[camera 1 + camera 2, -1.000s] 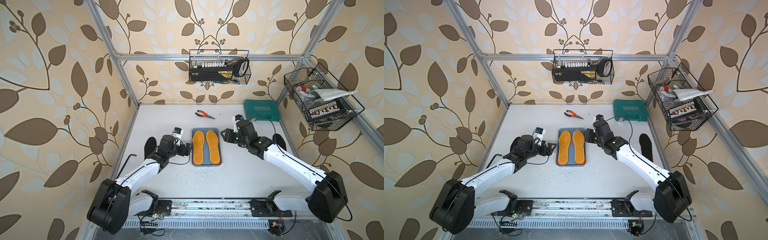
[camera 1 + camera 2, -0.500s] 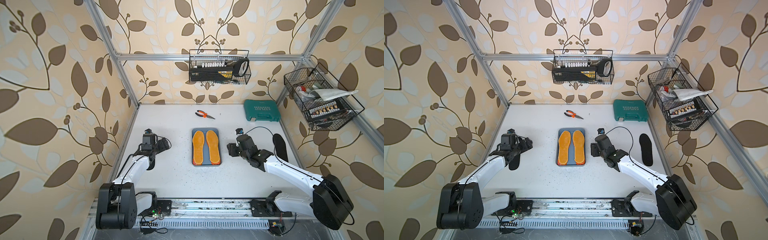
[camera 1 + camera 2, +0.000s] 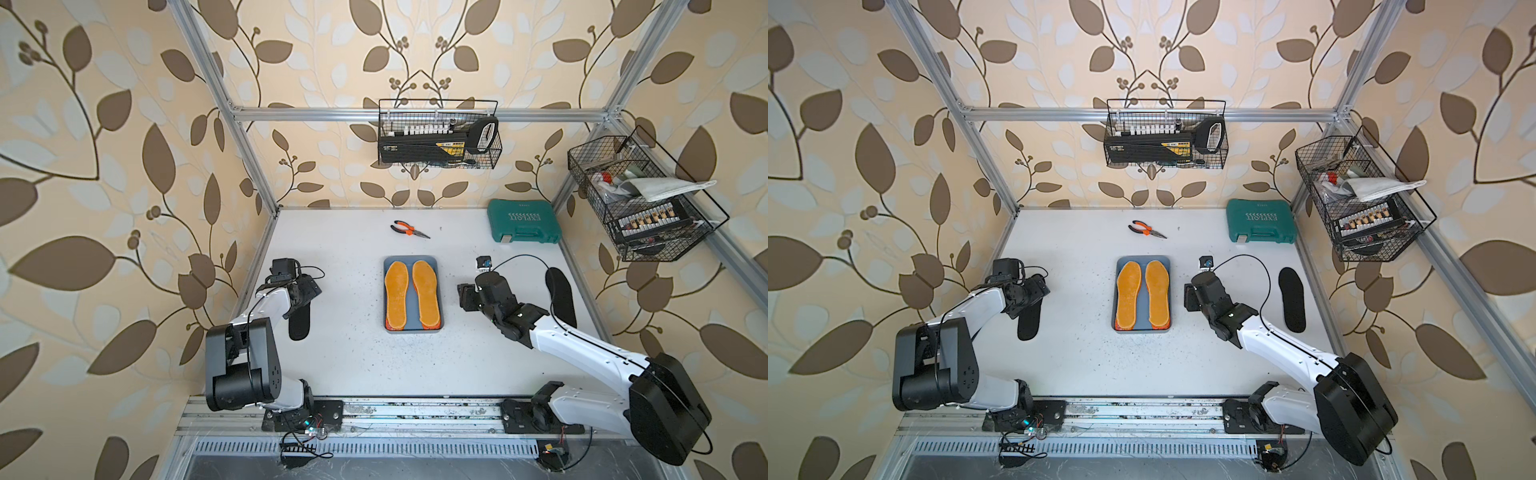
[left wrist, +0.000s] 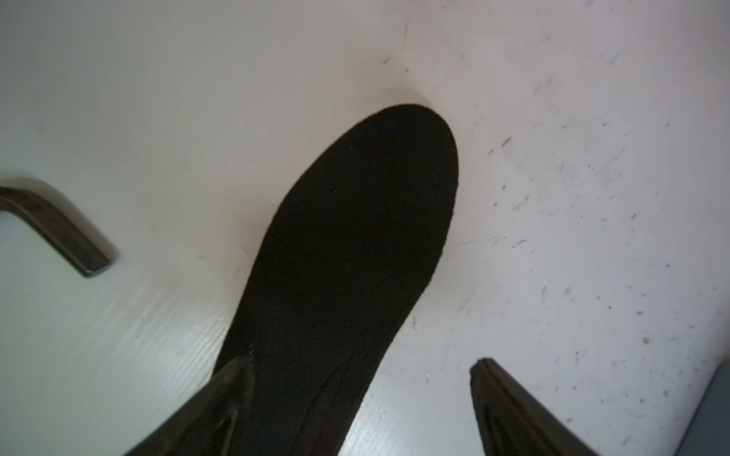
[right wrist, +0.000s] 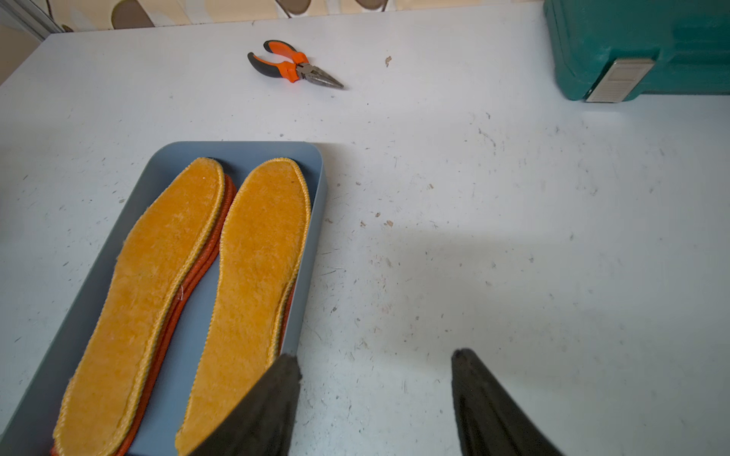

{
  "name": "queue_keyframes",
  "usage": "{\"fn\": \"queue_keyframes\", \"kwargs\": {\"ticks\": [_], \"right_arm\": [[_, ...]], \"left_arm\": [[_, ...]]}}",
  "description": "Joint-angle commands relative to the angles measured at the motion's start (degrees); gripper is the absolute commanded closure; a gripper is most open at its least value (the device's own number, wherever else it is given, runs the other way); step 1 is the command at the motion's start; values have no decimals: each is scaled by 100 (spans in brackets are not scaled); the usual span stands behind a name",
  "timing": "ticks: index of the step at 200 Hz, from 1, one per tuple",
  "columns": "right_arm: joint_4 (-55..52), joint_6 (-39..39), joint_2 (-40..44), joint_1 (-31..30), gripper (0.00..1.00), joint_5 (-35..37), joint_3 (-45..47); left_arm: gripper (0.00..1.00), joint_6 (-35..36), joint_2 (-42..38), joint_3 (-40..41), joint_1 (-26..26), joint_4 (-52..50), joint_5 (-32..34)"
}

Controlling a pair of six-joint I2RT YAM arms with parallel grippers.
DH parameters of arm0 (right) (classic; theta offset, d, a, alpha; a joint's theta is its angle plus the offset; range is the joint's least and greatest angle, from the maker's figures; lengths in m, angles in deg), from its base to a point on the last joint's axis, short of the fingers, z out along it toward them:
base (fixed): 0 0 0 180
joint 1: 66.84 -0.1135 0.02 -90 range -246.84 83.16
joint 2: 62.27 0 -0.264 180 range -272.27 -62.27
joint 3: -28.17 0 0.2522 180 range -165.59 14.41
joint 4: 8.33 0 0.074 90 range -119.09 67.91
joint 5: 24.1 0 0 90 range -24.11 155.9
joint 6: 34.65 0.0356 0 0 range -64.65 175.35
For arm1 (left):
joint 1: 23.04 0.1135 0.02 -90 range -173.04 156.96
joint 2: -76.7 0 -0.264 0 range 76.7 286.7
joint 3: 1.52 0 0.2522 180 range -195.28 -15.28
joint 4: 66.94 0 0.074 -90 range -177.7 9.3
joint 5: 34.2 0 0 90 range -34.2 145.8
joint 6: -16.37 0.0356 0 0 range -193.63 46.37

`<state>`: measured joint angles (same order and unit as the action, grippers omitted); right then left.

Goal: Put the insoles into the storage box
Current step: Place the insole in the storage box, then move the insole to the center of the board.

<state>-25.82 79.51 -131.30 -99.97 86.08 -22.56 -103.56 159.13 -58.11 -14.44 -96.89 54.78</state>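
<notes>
At the left, the left gripper [image 4: 361,360] stands spread wide over one end of a flat black foot-shaped insole [image 3: 300,324]. This pad lies on the white table [image 3: 353,365] and is not yet stored. The claw pinches nothing. The pad is thin and lies flush, so closing fingers may skate over it or fold it. One finger also sits over the pad's edge rather than outside it. A black bent metal bar [image 4: 59,225] lies near and could be knocked.

In the middle, the shallow blue-grey plastic storage box [image 3: 409,258] holds orange-yellow fleecy insoles [image 3: 396,295] stacked on orange-edged ones [image 5: 221,244]. Their near ends seem to ride up against the rim, so another pad laid on top may slide off.

The right gripper [image 5: 375,354] hangs just beside the box, fingers apart and empty. A careless swing could shove the box. Further right, a second black insole [image 3: 561,297] lies near the table's edge.

Counted:
- Two black insoles outside the box.
- Two orange-yellow insoles inside it, with the layers beneath too hidden to count.
- One box.
- One pair of orange-handled pliers [image 3: 409,230].
- One green moulded case [image 3: 523,226].
- Two black wire baskets [image 3: 438,135].
</notes>
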Motion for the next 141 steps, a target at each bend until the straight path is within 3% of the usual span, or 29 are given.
{"fn": "queue_keyframes", "kwargs": {"ticks": [1, 78, 117, 141], "right_arm": [[21, -8, 118, -28, 37, 267, 75], [-40, 36, 78, -27, 36, 337, 33], [-107, 36, -57, -27, 36, 392, -47], [-120, 27, -155, -30, 36, 382, -88]], "left_arm": [[12, -83, -81, 118, -85, 345, -648], [12, -817, 385, 453, -1368, 868, -546], [12, -884, 58, 329, -1539, 758, -598], [9, -537, -525, 204, -1504, 306, -142]]}}
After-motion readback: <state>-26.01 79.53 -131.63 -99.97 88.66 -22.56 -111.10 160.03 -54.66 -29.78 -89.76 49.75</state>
